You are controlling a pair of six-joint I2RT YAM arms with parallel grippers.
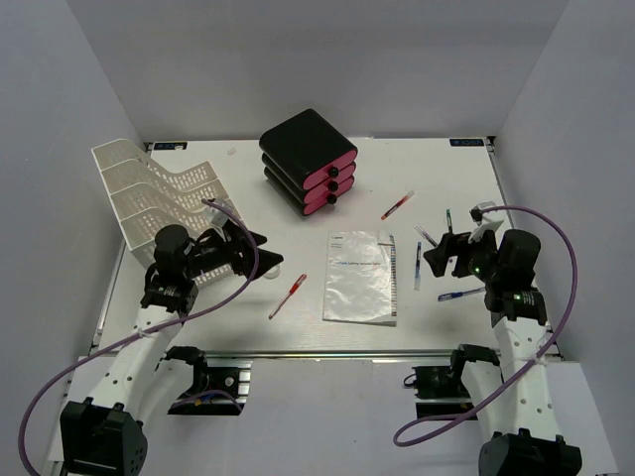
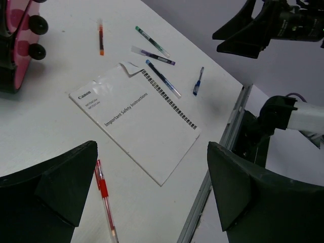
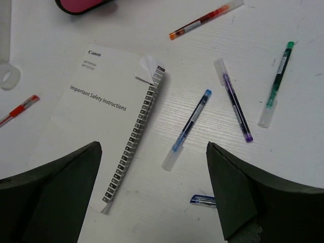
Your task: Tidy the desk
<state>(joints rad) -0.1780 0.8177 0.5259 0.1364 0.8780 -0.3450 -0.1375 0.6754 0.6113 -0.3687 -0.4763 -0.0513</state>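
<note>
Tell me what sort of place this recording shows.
Probably a lab test cell staged as an office workspace: a white smooth desk boxed in by plain grey walls, holding a mesh paper tray, a black-and-pink drawer unit, a safety booklet and loose pens.

In the right wrist view, a dark-blue pen (image 3: 202,200) lies half hidden behind the right gripper (image 3: 153,152); edges crop the red pen (image 3: 20,108) and drawer unit (image 3: 83,4)

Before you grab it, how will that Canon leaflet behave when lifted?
Likely floppy: the leaflet looks thin, one corner already curled. Lying flat on the desk, it probably slides when pushed and is hard to pinch.
</note>
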